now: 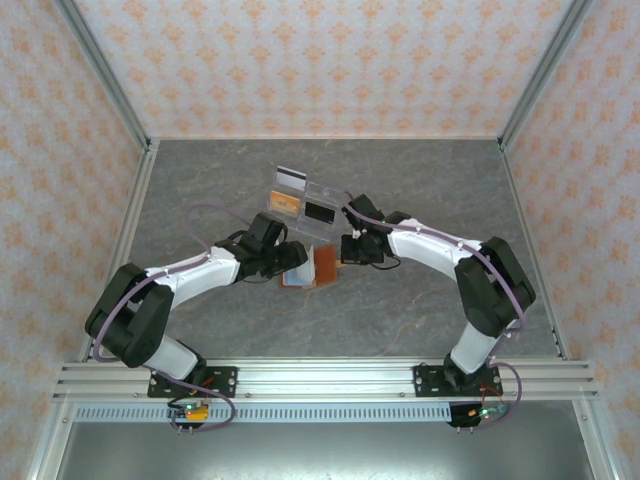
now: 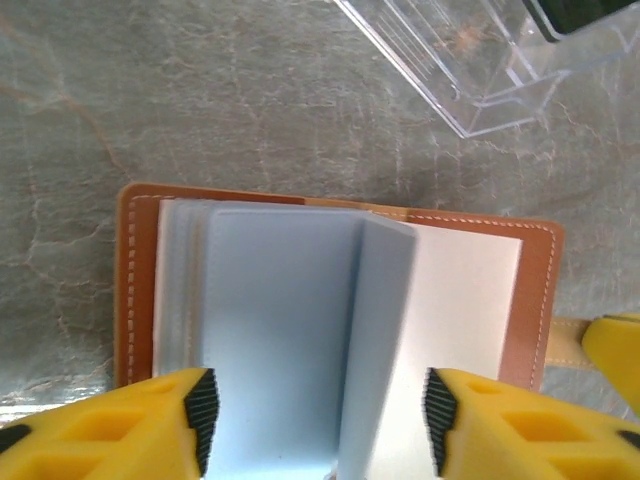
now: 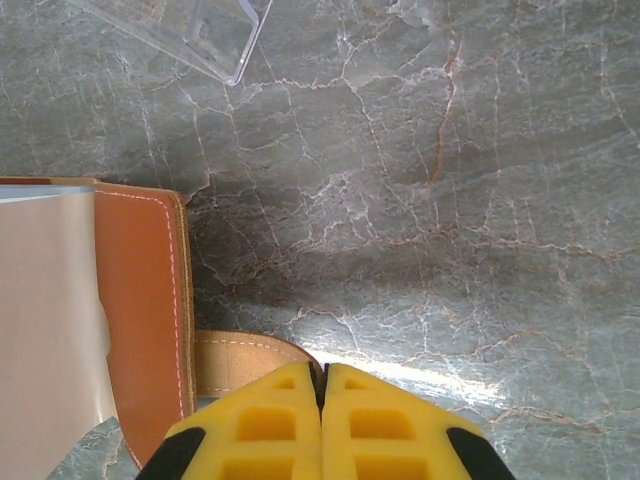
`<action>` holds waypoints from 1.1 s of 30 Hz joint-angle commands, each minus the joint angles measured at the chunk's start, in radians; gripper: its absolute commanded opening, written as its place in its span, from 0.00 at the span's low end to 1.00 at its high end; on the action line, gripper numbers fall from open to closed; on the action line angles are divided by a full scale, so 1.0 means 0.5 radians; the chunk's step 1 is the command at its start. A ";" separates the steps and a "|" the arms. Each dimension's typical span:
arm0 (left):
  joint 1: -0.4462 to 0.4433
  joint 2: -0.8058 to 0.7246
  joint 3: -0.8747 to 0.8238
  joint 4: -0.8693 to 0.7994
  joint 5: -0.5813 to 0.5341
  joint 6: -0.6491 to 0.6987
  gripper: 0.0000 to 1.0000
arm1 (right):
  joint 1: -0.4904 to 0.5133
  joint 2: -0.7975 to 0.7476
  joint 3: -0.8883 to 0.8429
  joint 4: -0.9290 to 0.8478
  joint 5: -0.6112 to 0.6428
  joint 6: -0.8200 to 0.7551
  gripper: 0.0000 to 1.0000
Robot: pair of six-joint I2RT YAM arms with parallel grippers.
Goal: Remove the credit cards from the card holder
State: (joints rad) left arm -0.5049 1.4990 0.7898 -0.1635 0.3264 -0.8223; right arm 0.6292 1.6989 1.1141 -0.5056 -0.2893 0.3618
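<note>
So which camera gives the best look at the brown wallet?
The left wrist view. The card holder lies open right below it, showing its grey-blue lining, brown border and stitching. The top external view shows it small, with little detail. The right wrist view catches one brown edge and a strap.

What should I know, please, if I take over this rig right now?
Left pincer: open, straddling the blue leaves of the open wallet; contact unclear.
Right pincer: shut, tip at the wallet's strap, seemingly pinning it.
Tray: just beyond the wallet, with an orange card and a dark card in it, and a grey striped card at its far end.
Done: wallet opened, three cards out.
Left: check the pockets; whether any card remains inside cannot be told.
</note>
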 commanded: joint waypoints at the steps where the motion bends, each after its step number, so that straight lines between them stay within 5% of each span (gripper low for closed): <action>1: -0.012 -0.001 0.058 0.006 -0.032 0.016 0.54 | -0.012 0.021 -0.022 0.025 0.017 -0.030 0.02; 11: -0.013 0.107 0.094 0.009 0.037 0.047 0.63 | -0.013 0.098 0.002 0.001 0.035 -0.012 0.02; 15: -0.029 0.174 0.085 0.369 0.414 -0.010 0.57 | -0.011 0.106 -0.013 0.024 0.048 -0.009 0.02; 23: -0.083 0.391 0.196 0.507 0.552 -0.045 0.40 | -0.040 0.077 -0.077 0.155 0.007 0.030 0.05; 29: -0.112 0.511 0.271 0.482 0.515 -0.026 0.42 | -0.055 0.083 -0.059 0.144 0.003 0.054 0.11; 33: -0.112 0.579 0.267 0.482 0.491 -0.017 0.53 | -0.062 -0.019 -0.070 0.137 0.027 0.027 0.24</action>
State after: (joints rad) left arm -0.5568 1.7622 0.9054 0.0624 0.5732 -0.8352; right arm 0.6048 1.7447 1.0828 -0.4431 -0.2955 0.3836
